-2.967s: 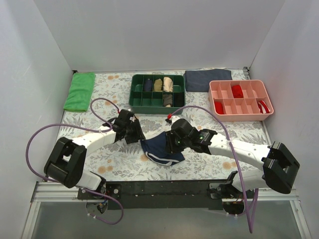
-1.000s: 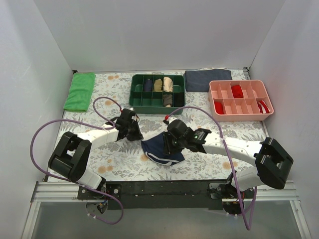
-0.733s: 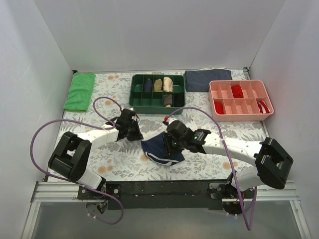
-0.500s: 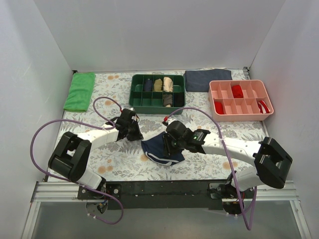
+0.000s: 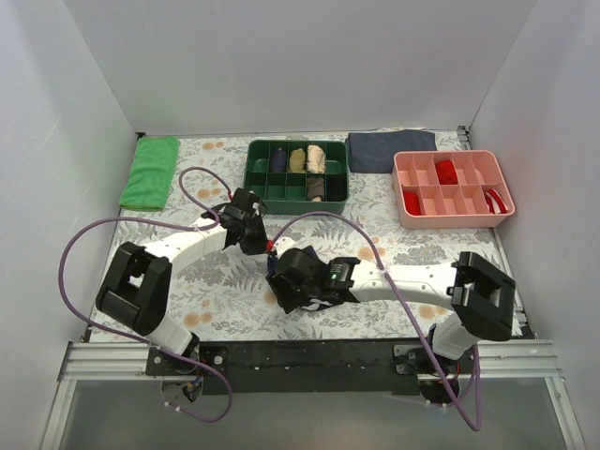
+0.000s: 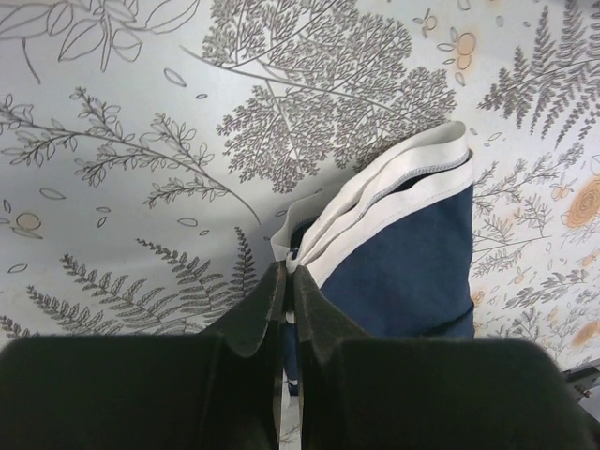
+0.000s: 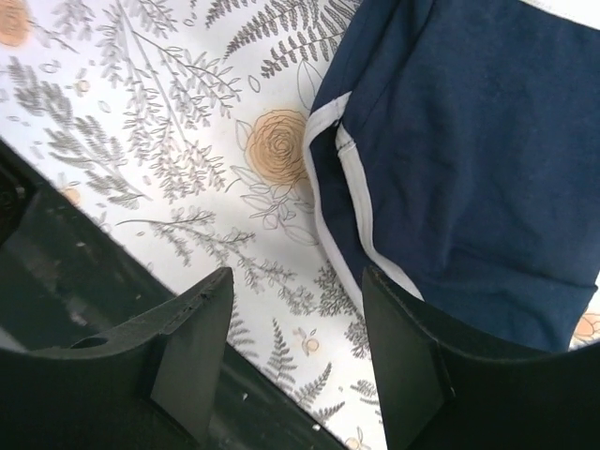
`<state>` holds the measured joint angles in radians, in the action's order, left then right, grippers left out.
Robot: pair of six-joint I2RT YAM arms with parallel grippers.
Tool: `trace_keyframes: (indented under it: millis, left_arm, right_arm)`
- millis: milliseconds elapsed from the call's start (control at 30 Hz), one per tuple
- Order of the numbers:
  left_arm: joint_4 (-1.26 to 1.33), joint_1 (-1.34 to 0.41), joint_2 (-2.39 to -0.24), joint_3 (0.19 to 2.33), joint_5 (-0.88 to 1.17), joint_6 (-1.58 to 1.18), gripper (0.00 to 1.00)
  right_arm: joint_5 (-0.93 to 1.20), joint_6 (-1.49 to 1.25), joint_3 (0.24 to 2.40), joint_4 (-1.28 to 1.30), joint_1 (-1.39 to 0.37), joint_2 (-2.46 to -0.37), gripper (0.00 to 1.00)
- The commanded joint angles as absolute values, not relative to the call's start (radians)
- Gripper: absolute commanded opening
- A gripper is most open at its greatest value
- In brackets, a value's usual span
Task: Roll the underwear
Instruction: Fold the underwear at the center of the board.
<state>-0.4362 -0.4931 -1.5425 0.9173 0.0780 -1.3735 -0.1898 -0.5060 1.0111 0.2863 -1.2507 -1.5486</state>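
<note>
The green tray [image 5: 266,191] sits at the far middle of the flowered table [image 5: 216,291]. Its far row of compartments holds three rolled garments side by side: a navy roll [image 5: 278,161], an olive roll [image 5: 297,160] and a beige roll [image 5: 317,157]. A dark roll [image 5: 316,189] lies in a near compartment below the beige one, and the near-left compartments show bare bottom.

Right of the green tray stands a pink tray [image 5: 457,201], with red items [image 5: 446,172] in three of its compartments. A folded grey-blue cloth [image 5: 391,150] lies flat just beside the green tray's far right corner. A green cloth [image 5: 150,172] lies well apart to the tray's left.

The underwear [image 6: 412,272] lies on the table on the near side of the green tray, apart from it, navy with layered white trim. The left gripper [image 6: 286,267] has its jaws pressed together on a corner of that white waistband. The right gripper [image 7: 295,281] hangs over the underwear's piped edge with its jaws spread wide and nothing between them.
</note>
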Motion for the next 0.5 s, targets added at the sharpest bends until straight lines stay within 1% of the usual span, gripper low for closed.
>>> trace_keyframes:
  millis: [0,167,233,300,467]
  left_arm:
    - [-0.523,-0.495,-1.545,0.957,0.061,-1.381,0.00]
    - [-0.538,-0.495,-1.560,0.968,0.055,-1.378,0.00]
    - [-0.537,-0.497,-1.565,0.966,0.057,-1.376,0.00]
    - [-0.541,-0.495,-1.569,0.969,0.055,-1.374,0.00]
    - [-0.538,-0.495,-1.569,0.973,0.063,-1.377,0.00]
  right_arm:
    - [-0.336,-0.463,1.083,0.278,-1.290,-1.618,0.66]
    - [-0.442,-0.456,1.179,0.321,-1.325,-1.725,0.66]
    - [-0.482,-0.457,1.227,0.340,-1.350,-1.738,0.66]
    - [-0.491,-0.459,1.242,0.337,-1.356,-1.759,0.66]
    - [-0.523,-0.500,1.316,0.428,-1.361,-1.854,0.66]
